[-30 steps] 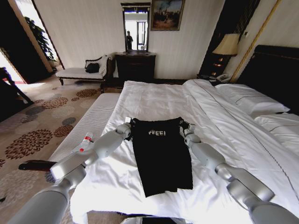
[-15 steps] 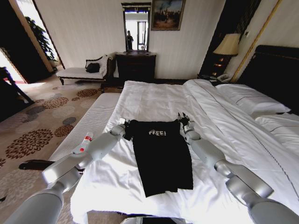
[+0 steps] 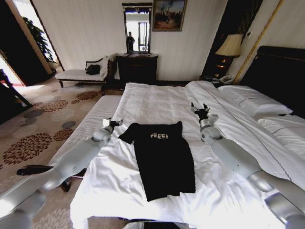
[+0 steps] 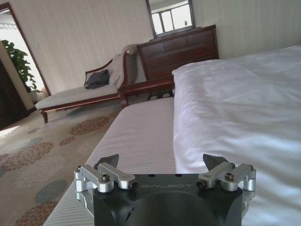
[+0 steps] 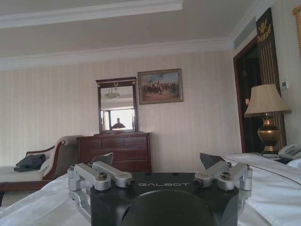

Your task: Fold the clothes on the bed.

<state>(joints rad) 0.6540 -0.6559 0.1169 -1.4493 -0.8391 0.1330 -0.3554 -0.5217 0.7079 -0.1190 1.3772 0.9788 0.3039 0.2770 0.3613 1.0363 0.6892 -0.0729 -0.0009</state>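
Observation:
The clothes [image 3: 163, 160], a black T-shirt with white "FREE" lettering, lie flat on the bed [image 3: 157, 102], folded into a long narrow strip with one short sleeve sticking out on the left. My left gripper [image 3: 113, 123] is open and empty at the bed's left edge, a short way left of that sleeve. In the left wrist view the left gripper [image 4: 161, 162] hangs over the white bench and sheet. My right gripper [image 3: 200, 109] is open and empty, raised above the duvet to the right of the shirt's collar. The right gripper [image 5: 156, 159] faces the far wall.
A long white-cushioned bench [image 3: 88, 126] runs along the bed's left side. White pillows [image 3: 255, 101] and a dark headboard [image 3: 281, 71] lie to the right. A dark dresser with mirror [image 3: 138, 67], a chaise [image 3: 81, 74] and a lamp [image 3: 230, 47] stand at the far wall.
Both grippers have let go of the shirt's shoulders and drawn apart, the left outward to the bed's edge, the right up and to the right. The shirt lies still.

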